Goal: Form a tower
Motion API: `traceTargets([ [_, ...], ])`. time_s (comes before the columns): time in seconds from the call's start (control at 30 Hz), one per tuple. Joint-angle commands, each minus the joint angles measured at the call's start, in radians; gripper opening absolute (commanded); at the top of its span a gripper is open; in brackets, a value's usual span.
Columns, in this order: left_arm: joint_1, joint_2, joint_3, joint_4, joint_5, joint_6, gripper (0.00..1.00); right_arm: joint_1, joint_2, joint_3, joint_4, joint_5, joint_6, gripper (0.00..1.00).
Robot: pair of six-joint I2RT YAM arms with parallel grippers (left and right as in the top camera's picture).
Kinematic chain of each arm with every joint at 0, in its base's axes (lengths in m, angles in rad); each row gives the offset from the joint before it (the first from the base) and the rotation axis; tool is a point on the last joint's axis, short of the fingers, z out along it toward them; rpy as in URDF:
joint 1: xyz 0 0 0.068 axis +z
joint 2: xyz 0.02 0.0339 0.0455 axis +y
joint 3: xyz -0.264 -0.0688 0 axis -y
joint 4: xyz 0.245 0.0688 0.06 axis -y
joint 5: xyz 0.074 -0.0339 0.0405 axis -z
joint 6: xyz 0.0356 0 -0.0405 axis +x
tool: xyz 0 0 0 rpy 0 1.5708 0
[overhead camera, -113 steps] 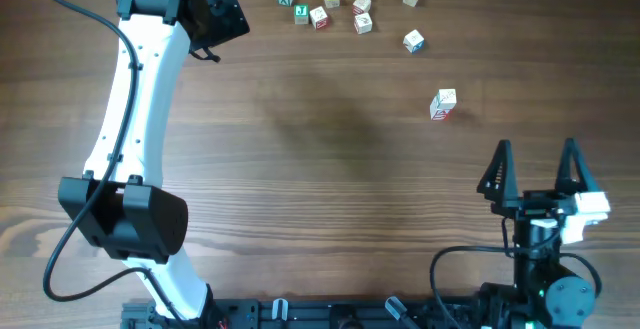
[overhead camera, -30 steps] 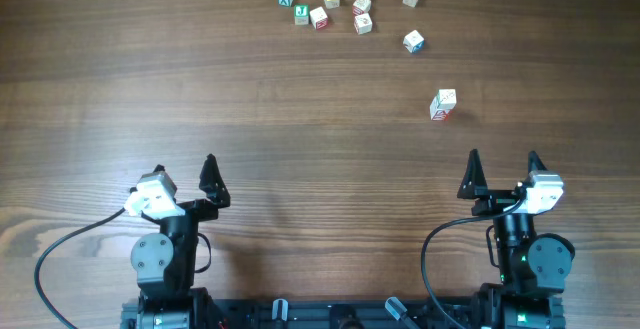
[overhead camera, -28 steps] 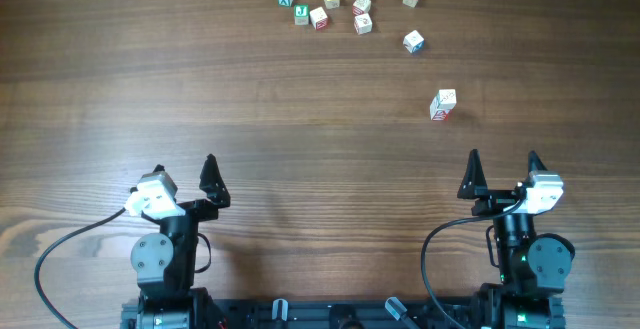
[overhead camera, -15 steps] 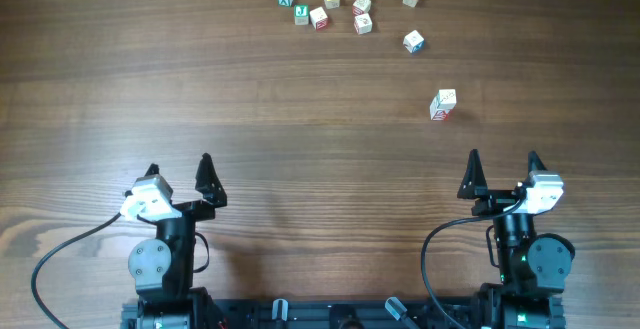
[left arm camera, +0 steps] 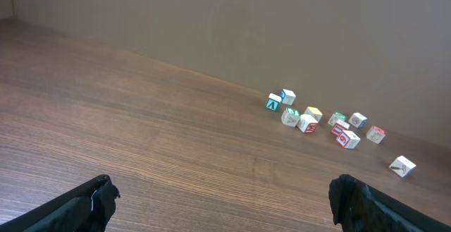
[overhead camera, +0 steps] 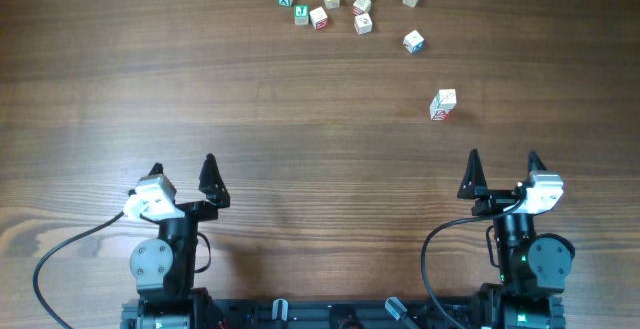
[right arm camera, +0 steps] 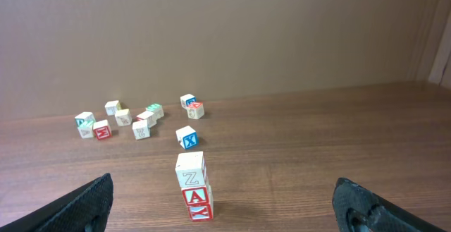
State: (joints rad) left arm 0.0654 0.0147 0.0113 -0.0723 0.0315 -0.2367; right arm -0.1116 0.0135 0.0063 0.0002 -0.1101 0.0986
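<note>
1. The tower (overhead camera: 443, 104) stands alone on the right side of the counter (overhead camera: 300, 139), three blocks high.
2. The right gripper (overhead camera: 502, 156) sits near the front edge, just in front of the tower. It is wide open and holds nothing.
3. The left gripper (overhead camera: 181, 164) sits at the front left, also wide open and holding nothing.
4. Loose blocks (overhead camera: 340, 4) lie by the far edge.
5. Bare wood fills the wide middle.

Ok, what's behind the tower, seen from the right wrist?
A loose blue-lettered cube sits behind the tower, apart from it; other cubes lie farther back. The tower's rear faces are hidden.
</note>
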Motion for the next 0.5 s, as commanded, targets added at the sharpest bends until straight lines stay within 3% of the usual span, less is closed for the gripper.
traceTargets([
  [0.0, -0.005, -0.010, -0.005, -0.003, -0.002, 0.024, 1.00, 0.005, -0.006, -0.001, 0.005, 0.013, -0.018, 1.00],
  [0.47, -0.005, -0.010, -0.005, -0.003, -0.002, 0.024, 1.00, 0.005, -0.006, -0.001, 0.005, 0.013, -0.018, 0.99],
])
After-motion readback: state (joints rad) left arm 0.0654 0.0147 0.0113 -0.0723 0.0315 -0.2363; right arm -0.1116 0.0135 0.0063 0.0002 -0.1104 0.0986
